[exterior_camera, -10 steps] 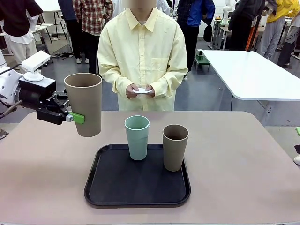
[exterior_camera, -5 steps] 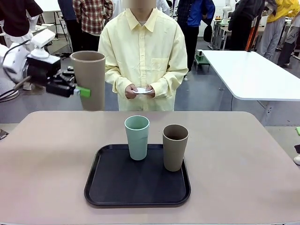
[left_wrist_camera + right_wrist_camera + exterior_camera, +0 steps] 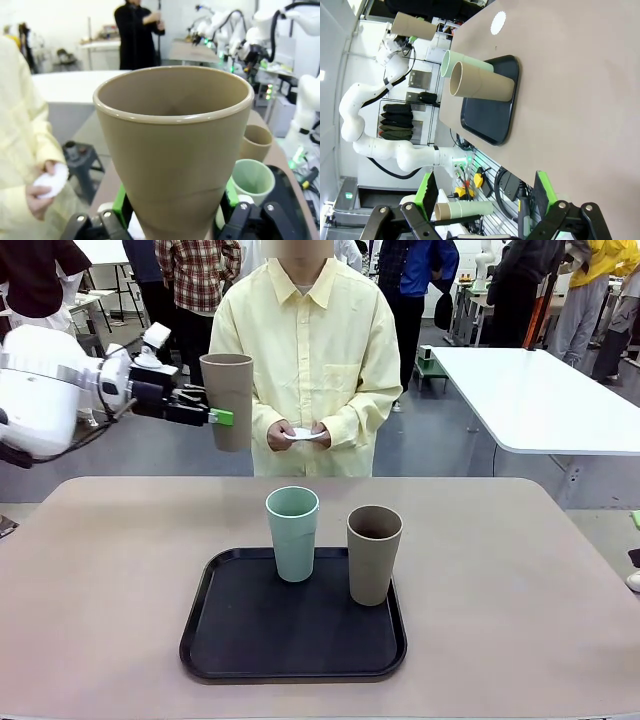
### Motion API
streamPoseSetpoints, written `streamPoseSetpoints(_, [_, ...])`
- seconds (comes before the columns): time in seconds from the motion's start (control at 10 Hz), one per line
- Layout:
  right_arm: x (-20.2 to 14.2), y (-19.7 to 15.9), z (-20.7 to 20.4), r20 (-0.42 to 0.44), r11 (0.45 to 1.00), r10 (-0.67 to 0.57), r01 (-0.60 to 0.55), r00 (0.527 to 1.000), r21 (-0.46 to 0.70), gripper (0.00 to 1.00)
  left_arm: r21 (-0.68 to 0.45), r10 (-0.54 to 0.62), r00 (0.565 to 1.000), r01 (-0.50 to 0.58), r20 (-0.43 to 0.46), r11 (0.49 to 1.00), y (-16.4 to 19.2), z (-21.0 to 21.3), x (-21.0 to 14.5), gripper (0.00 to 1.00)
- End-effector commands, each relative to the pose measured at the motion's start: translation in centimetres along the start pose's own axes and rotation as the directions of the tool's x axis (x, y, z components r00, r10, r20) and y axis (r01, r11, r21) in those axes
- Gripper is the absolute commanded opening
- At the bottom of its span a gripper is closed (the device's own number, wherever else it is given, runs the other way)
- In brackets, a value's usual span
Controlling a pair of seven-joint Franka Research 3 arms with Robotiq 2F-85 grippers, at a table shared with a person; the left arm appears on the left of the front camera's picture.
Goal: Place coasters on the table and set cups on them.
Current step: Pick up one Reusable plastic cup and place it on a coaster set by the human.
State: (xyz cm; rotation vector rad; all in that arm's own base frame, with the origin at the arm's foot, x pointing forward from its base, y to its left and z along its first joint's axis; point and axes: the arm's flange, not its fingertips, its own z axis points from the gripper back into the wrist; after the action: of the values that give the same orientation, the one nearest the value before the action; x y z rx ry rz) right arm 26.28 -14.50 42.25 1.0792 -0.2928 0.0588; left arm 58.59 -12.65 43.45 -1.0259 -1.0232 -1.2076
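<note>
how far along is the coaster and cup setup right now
Nothing looks finished: the coasters sit in the person's hands, except one on the table. In hand: the left gripper is shut on one brown cup, held in the air. Left: the green cup and the other brown cup stand on the black tray; all three cups need coasters under them.

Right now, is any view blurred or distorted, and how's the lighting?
Front view: sharp, evenly lit, no glare on the matte mint green tumbler. Left wrist view: wide-angle bulges the held tapered taupe tumbler; background slightly soft. Right wrist view: rolled sideways, sharp.
</note>
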Motion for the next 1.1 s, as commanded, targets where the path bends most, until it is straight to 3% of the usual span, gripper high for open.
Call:
streamPoseSetpoints(0.0, [0.1, 0.0, 0.1, 0.01, 1.0, 0.008, -0.008, 1.0, 0.017, 1.0, -0.021, -0.029, 0.999, 0.03, 0.036, 0.999, 2.5, -2.9, -0.3, 0.84])
streamPoseSetpoints(0.5, [0.1, 0.0, 0.1, 0.01, 1.0, 0.008, -0.008, 1.0, 0.017, 1.0, -0.075, -0.05, 0.999, 0.05, -0.001, 0.996, 4.9, -10.0, -5.0, 0.84])
streamPoseSetpoints(1.0, [0.1, 0.0, 0.1, 0.01, 1.0, 0.008, -0.008, 1.0, 0.017, 1.0, -0.087, -0.045, 0.999, 0.045, 0.0, 0.995, 5.1, -10.7, -5.8, 0.84])
